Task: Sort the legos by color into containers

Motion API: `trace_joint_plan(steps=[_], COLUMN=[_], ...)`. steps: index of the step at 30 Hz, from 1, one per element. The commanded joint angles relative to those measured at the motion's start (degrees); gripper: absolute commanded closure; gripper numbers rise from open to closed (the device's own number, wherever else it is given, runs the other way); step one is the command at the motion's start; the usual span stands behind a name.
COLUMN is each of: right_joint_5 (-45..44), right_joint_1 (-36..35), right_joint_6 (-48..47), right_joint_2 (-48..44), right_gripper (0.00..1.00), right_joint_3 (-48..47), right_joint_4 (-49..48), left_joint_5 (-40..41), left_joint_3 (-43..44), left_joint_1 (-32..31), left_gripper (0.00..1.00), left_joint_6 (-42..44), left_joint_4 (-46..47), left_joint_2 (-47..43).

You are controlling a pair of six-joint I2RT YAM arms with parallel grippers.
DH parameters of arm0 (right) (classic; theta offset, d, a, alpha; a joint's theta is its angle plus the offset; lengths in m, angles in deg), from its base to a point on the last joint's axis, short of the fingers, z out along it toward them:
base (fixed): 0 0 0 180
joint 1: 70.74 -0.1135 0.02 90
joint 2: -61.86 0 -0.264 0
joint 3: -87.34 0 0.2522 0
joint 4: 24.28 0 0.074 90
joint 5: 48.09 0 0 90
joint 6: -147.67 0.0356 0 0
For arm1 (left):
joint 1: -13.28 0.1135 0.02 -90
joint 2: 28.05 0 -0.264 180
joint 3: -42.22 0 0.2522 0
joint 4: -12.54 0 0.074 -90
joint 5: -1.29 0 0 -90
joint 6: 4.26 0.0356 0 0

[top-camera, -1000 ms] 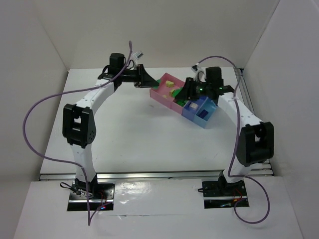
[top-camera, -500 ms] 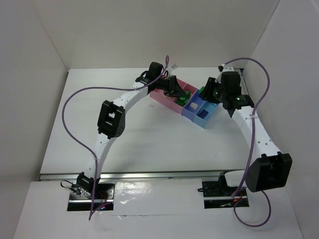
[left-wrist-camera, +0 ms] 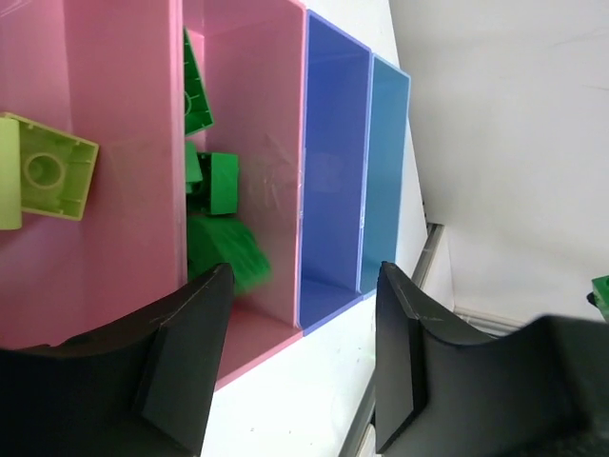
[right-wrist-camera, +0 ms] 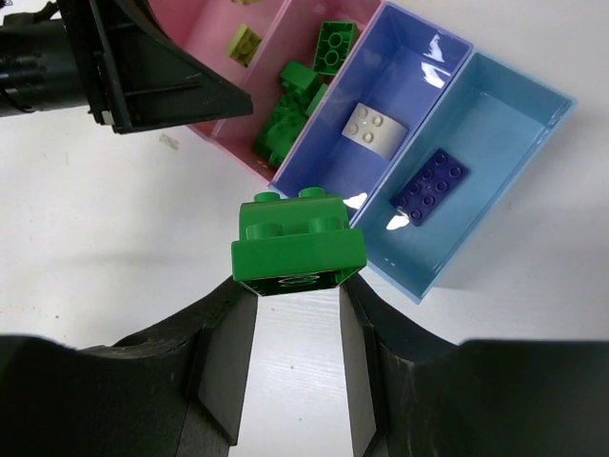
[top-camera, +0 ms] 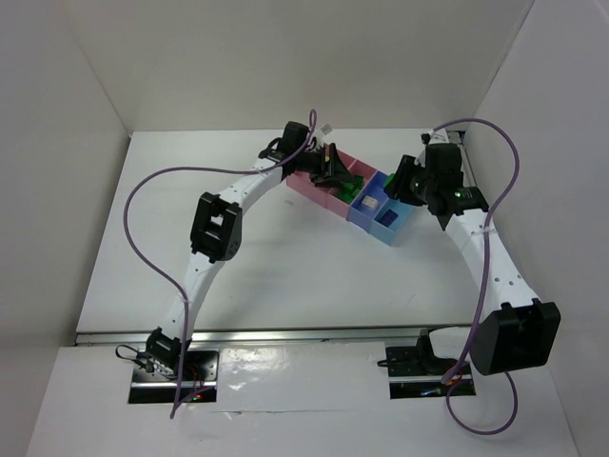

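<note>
My right gripper (right-wrist-camera: 298, 286) is shut on a bright green brick (right-wrist-camera: 298, 243), held above the back part of the blue trays; it also shows in the top view (top-camera: 402, 181). My left gripper (left-wrist-camera: 300, 367) is open and empty over the pink trays' near edge (top-camera: 335, 173). The small pink tray (left-wrist-camera: 262, 114) holds several green bricks (left-wrist-camera: 217, 181), one blurred. The larger pink tray (left-wrist-camera: 105, 67) holds a pale yellow-green brick (left-wrist-camera: 48, 171). The periwinkle tray (right-wrist-camera: 419, 71) holds a beige brick (right-wrist-camera: 374, 129). The light blue tray (right-wrist-camera: 504, 114) holds a flat dark purple brick (right-wrist-camera: 428, 186).
The tray row (top-camera: 366, 202) sits at the back middle of the white table, angled toward the right. White walls stand on three sides. A metal rail (top-camera: 285, 335) runs along the near edge. Purple cables loop off both arms.
My left arm moved a little right and down over the pink trays. My right gripper pulled back to the right, over the blue trays, with the green brick in it.
</note>
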Motion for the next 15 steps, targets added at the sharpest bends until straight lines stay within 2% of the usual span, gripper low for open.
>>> trace_joint_plan(steps=[1, 3, 5, 6, 7, 8, 9, 10, 11, 15], right_joint_5=[1.00, 2.50, 5.48, 6.89, 12.38, 15.66, 19.43, 23.38, 31.08, 45.02], right_joint_1=[0.35, 0.35, 0.96, 0.96, 2.10, 2.11, 2.63, 2.63, 2.63, 2.63], right_joint_6=[0.57, 1.10, 1.10, 0.58, -0.21, -0.74, -1.27, -1.97, -1.97, -1.97], right_joint_2=[-0.95, -0.34, -0.33, 0.54, 1.33, 1.34, 1.95, 1.95, 2.48, 5.38], right_gripper=[0.99, 0.99, 0.99, 0.99, 0.99, 0.99, 0.99, 0.99, 0.99, 0.99], right_joint_3=[0.16, 0.16, 0.16, 0.16, 0.16, 0.16, 1.20, 1.74, 2.35, 3.50], right_joint_4=[-0.18, -0.70, -1.41, -1.41, -1.93, -2.54, -3.68, -5.00, -8.14, -12.57], left_joint_5=[-2.71, -4.56, -10.34, -13.76, -21.10, -24.40, -27.47, -32.29, -34.08, -38.22], left_joint_3=[0.56, 0.55, -1.72, -6.96, -10.58, -14.35, -20.48, -22.54, -24.04, -29.50], left_joint_1=[-0.09, -0.09, 1.14, 1.67, 2.19, 3.24, 3.25, 3.86, 3.87, 3.35], left_gripper=[0.35, 0.35, 0.35, 0.34, 0.34, 0.25, 0.21, 0.20, 0.20, 0.18], left_joint_6=[-0.99, -0.99, -1.77, -2.91, -6.32, -8.27, -10.29, -12.05, -14.07, -16.89], left_joint_4=[2.42, 2.95, 6.70, 10.30, 15.03, 25.52, 30.59, 34.47, 37.03, 44.24], left_joint_2=[-1.84, -3.94, -6.05, -7.62, -11.47, -13.33, -14.83, -15.89, -16.68, -19.06])
